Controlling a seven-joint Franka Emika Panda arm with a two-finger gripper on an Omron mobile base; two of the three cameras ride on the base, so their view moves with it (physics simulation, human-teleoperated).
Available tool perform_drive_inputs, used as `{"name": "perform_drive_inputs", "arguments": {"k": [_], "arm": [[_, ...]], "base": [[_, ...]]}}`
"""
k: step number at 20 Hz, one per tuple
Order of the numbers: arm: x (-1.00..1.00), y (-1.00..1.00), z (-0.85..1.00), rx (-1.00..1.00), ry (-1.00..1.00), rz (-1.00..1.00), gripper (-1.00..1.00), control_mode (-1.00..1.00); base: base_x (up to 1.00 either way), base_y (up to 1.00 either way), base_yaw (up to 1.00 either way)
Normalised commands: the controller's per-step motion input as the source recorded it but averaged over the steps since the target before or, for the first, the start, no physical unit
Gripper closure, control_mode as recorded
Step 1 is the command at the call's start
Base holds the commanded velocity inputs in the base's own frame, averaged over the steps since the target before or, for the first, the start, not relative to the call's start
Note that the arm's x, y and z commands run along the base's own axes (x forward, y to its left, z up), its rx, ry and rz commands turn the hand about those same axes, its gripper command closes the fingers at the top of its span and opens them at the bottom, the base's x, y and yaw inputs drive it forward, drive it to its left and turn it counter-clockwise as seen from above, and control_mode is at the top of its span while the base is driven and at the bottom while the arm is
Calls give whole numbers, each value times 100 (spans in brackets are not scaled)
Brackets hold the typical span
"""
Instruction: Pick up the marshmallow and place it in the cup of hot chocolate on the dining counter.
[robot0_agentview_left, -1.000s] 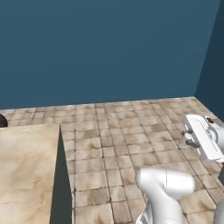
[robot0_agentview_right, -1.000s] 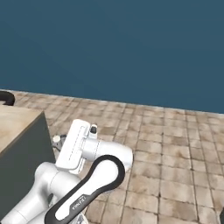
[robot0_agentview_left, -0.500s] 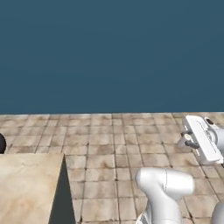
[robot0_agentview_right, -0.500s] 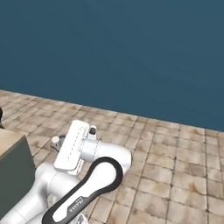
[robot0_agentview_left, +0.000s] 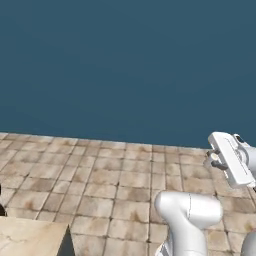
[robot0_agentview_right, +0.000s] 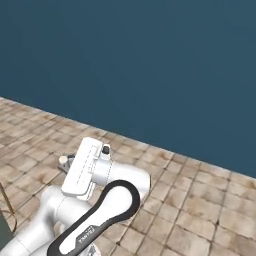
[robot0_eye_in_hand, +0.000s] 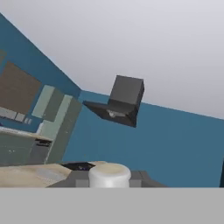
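Observation:
The marshmallow (robot0_eye_in_hand: 109, 174), a small white short cylinder, sits between my two dark finger tips at the bottom of the hand view; my gripper (robot0_eye_in_hand: 109, 180) is shut on it. From the base cameras the white hand is held high and level, with the gripper (robot0_agentview_left: 212, 160) (robot0_agentview_right: 64, 161) at its end above the tiled floor. Behind the marshmallow lies the beige dining counter (robot0_eye_in_hand: 26, 173) with a black cooktop (robot0_eye_in_hand: 81, 166) set into it. One corner of that counter (robot0_agentview_left: 27, 241) shows at the lower left of the left base view. The cup of hot chocolate is out of view.
A dark blue wall (robot0_agentview_left: 125, 65) stands ahead, with brown tiled floor (robot0_agentview_left: 100, 175) in front of it. A dark range hood (robot0_eye_in_hand: 120, 104) hangs from the ceiling in the hand view, and grey-green cabinets (robot0_eye_in_hand: 52, 118) stand at its left.
Both base views have swung: the wall fills more of the picture and the counter has slid down to the lower left corner. The arm keeps its pose, still holding the marshmallow.

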Motion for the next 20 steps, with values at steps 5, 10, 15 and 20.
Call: {"name": "perform_drive_inputs", "arguments": {"k": [5, 10, 15, 20], "arm": [[0, 0, 0, 0, 0, 0, 100, 100], [0, 0, 0, 0, 0, 0, 100, 100], [0, 0, 0, 0, 0, 0, 100, 100], [0, 0, 0, 0, 0, 0, 100, 100]], "base": [[100, -21, 54], [100, -19, 63], [100, -32, 58], [100, -38, 54]]}}
